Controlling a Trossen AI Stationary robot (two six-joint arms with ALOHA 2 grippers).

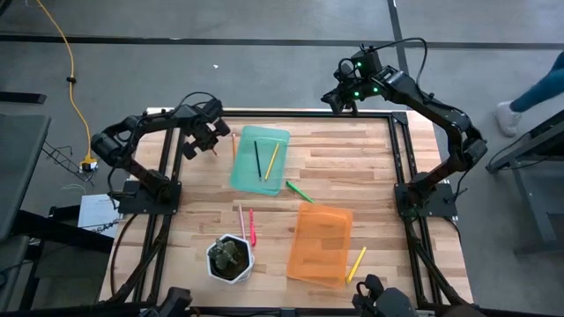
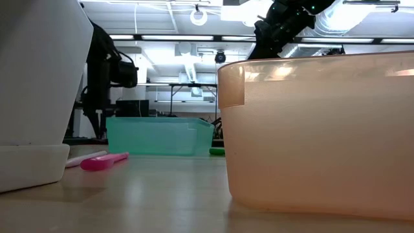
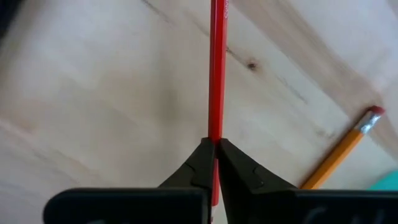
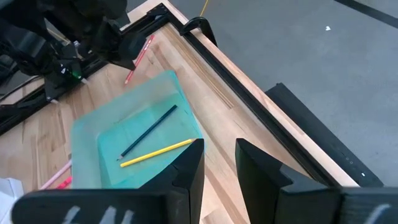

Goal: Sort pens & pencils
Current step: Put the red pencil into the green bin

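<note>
Two arms: left fingers [image 3: 214, 163] clamped on red pencil [image 3: 217, 68]; right fingers [image 4: 217, 165] apart above wood table [image 1: 370, 167].

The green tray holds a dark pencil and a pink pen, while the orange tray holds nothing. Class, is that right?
Not quite. Beside the dark pencil in the green tray lies a yellow pencil, not a pink pen; the high view shows this. The orange tray indeed holds nothing.

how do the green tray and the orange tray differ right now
The green tray holds two sticks, a dark pencil and a yellow pencil; the orange tray holds none. The green tray lies nearer the left gripper, the orange nearer the white plant pot. Both are translucent, shallow and rectangular.
</note>
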